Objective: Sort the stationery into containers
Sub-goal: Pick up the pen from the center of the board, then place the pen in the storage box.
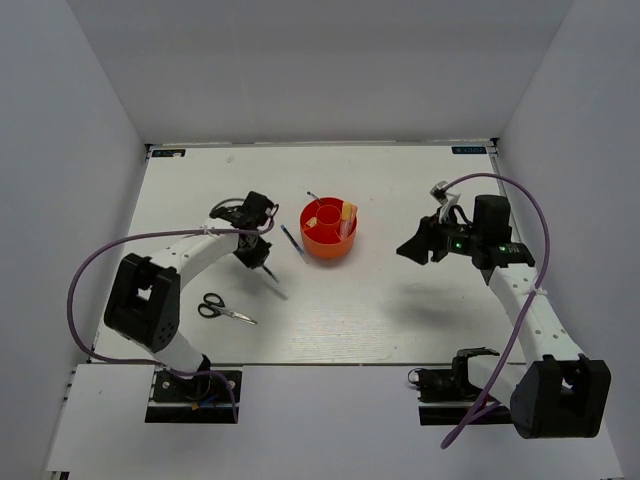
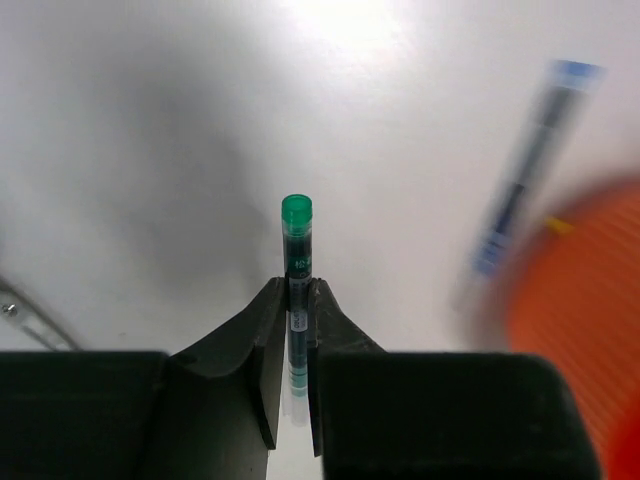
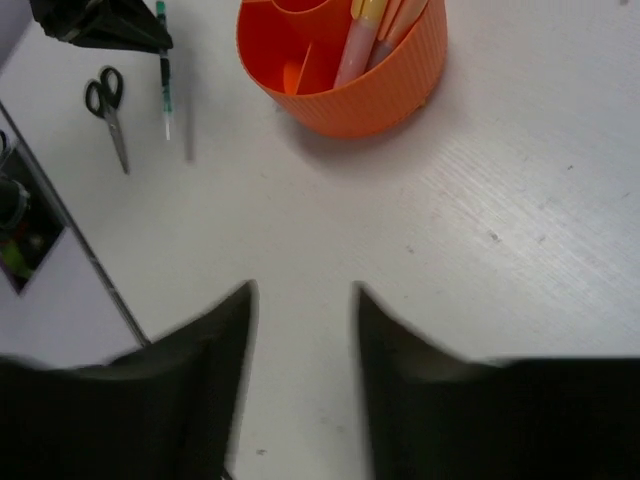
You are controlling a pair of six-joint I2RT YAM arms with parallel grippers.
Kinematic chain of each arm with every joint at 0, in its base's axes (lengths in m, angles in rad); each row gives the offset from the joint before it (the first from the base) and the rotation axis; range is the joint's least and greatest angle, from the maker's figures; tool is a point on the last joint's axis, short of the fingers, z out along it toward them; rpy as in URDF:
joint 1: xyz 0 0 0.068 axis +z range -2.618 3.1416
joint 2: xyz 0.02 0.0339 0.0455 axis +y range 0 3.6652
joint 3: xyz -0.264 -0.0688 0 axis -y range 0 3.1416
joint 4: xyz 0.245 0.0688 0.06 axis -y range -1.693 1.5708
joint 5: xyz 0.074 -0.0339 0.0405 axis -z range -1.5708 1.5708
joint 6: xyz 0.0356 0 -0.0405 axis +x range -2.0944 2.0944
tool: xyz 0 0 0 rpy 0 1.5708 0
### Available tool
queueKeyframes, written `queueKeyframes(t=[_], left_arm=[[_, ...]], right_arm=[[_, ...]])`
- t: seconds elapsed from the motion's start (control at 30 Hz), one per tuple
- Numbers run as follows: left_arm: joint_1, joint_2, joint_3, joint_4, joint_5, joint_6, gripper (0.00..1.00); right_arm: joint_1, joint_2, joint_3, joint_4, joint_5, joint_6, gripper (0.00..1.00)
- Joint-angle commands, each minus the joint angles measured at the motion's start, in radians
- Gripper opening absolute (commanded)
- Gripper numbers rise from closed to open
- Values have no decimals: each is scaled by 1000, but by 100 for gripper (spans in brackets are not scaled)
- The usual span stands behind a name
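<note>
White tabletop point(image 1: 400, 320), plain white walls on three sides. Left gripper point(image 2: 296, 300): fingers point(image 2: 262, 335) closed narrow on a green-capped pen point(image 2: 296, 250), clamped on the barrel. The cap pokes out past the tips toward the top of the left wrist frame, and the rest of the barrel runs back between the pads. In the right wrist view the pen's shadow sits offset beside it on the table, so the pen is off the surface. Top view has this gripper left of centre, with the pen sticking out down and to the right. Right of it in the left wrist frame is a blue pen point(image 2: 520, 190), blurred, lying flat on the table. In the top view it sits just left of the tub, close to it; can't tell if they touch. Orange-red tub point(image 1: 328, 240) is upright at mid-table, with divided compartments around a round centre well. Markers point(image 3: 360, 40) with yellow and pink tones stand tilted in one outer compartment at the tub's upper right in the top view. Something small and yellow is in the left compartment, and a thin stick shows at the tub's upper-left rim; can't tell if it stands in the tub or behind it. Can't tell what else is in the other compartments. Scissors point(image 1: 225, 312), black handles, lie flat at lower left of the top view, well apart from the tub and near the left arm's lower links. Right gripper point(image 3: 305, 330): fingers point(image 3: 215, 350) partly open, nothing between them, bare table below, tub above them in the right wrist frame. Top view puts it right of the tub, well apart, pointing toward it.
</note>
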Motion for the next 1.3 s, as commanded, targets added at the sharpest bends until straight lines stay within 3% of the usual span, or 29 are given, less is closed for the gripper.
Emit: queueKeyframes(t=[0.0, 0.03, 0.17, 0.5, 0.8, 1.27], left_arm=[[-98, -123, 129, 89, -166, 225, 0], [-114, -149, 141, 106, -181, 288, 0], [-225, -140, 237, 187, -314, 421, 0], [-387, -10, 329, 373, -606, 469, 0], [-410, 85, 359, 433, -698, 408, 0], [-419, 125, 306, 458, -706, 281, 0]], right_arm=[[-16, 5, 14, -26, -66, -35, 36], [-27, 7, 16, -23, -69, -29, 0], [-30, 2, -1, -1, -40, 3, 0], [-58, 1, -17, 20, -60, 25, 0], [-96, -2, -24, 26, -97, 35, 0], [-128, -5, -37, 34, -150, 49, 0]])
